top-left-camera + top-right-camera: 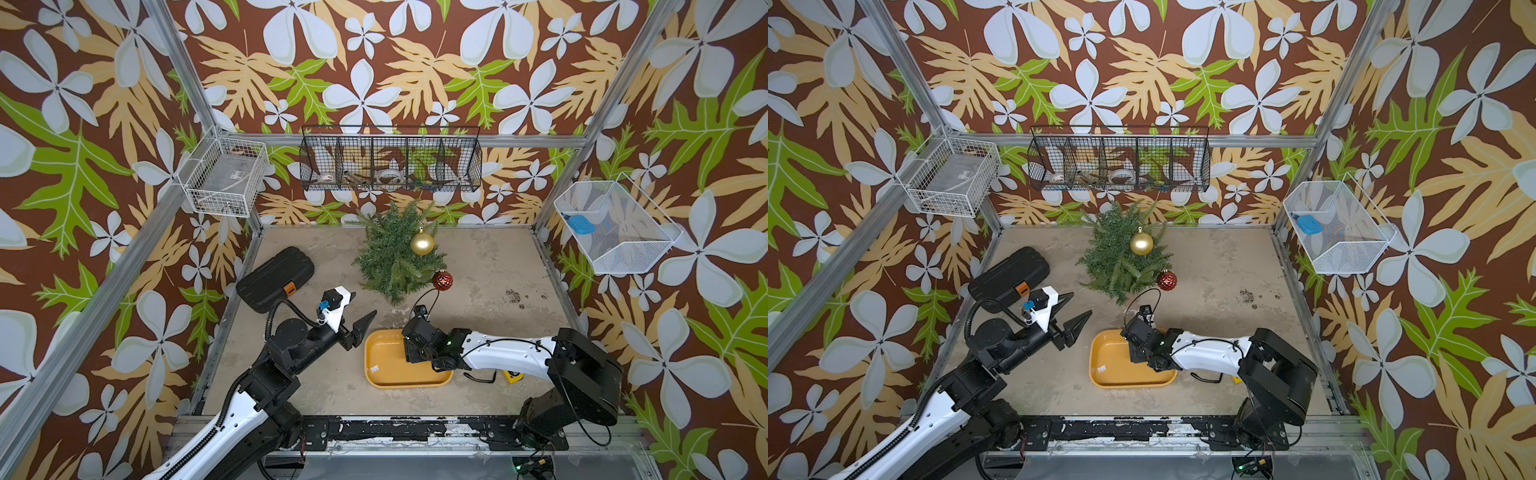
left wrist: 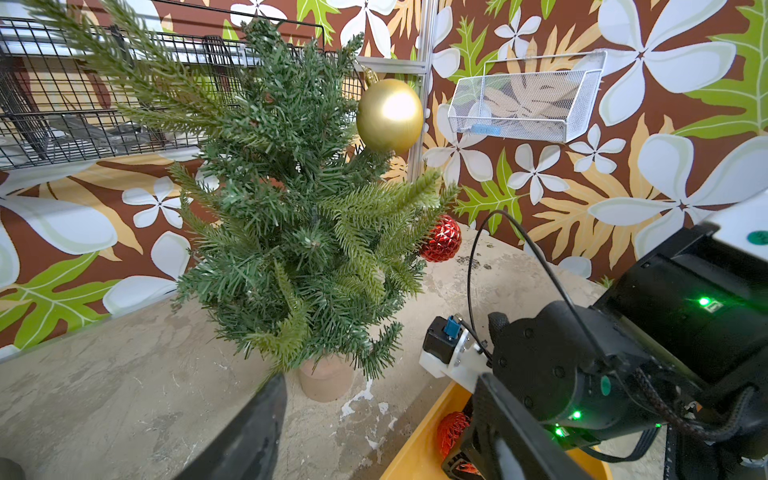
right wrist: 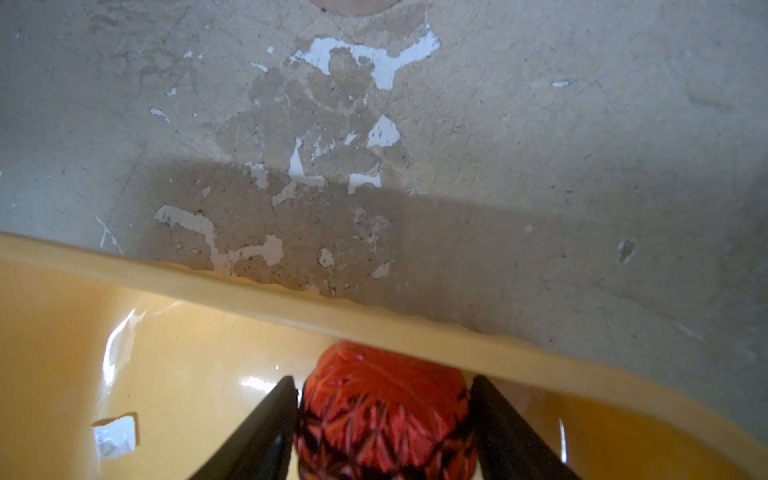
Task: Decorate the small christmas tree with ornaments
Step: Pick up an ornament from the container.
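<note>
Lifting from here is where you are most likely to lose the last red ball (image 3: 384, 424). It lies in the yellow tray (image 1: 386, 365), tight against the tray's wall, and the right gripper (image 3: 383, 380) has a finger pressed to each side of it, which I read as a grip. The ball is round and faceted and the fingers are narrow, so it could roll out of them. A slanted pull could catch it under the rim and drag the tray along.

The left gripper (image 1: 365, 303) hovers beside the tray with its fingers spread, holding nothing, so it cannot catch a drop.

A ball has no real long axis, only the line from cap to base. The cap is hidden in the right wrist view, so you cannot tell which way the hanger points. Hanging it may need a turn first.

The tree (image 1: 395, 253) stands upright in its pot (image 2: 326, 378), with its long axis vertical. The gold ball (image 1: 422, 243) hangs high on it. The other red ball (image 1: 442, 279) hangs from a low outer branch on the side nearest your right arm, so a careless reach could knock it off.
</note>
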Robot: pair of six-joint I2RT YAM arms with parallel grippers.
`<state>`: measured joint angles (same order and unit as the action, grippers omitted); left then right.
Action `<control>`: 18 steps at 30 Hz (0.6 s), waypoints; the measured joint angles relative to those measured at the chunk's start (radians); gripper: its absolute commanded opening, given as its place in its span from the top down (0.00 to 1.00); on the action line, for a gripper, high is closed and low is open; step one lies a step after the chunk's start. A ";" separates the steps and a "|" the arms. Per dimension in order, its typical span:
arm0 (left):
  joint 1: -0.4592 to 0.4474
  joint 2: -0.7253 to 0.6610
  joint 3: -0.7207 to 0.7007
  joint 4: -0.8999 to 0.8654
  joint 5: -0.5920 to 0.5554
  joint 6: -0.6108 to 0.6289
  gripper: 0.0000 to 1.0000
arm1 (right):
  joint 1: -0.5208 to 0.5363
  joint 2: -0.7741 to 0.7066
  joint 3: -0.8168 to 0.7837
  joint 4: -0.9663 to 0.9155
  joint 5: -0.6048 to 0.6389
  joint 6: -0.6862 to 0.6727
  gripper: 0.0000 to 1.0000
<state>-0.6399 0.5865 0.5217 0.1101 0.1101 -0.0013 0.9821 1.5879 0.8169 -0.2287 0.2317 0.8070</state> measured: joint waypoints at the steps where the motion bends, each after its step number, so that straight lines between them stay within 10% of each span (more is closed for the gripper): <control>1: 0.000 0.000 0.000 0.000 0.000 0.000 0.28 | 0.000 0.001 -0.002 0.002 0.000 0.000 0.32; 18: 0.000 -0.009 0.000 0.000 0.003 0.000 0.28 | 0.010 -0.083 -0.010 0.003 0.002 -0.007 0.38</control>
<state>-0.6395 0.5777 0.5217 0.1101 0.1127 -0.0013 0.9924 1.5051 0.8070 -0.2253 0.2333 0.8001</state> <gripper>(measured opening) 0.723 0.623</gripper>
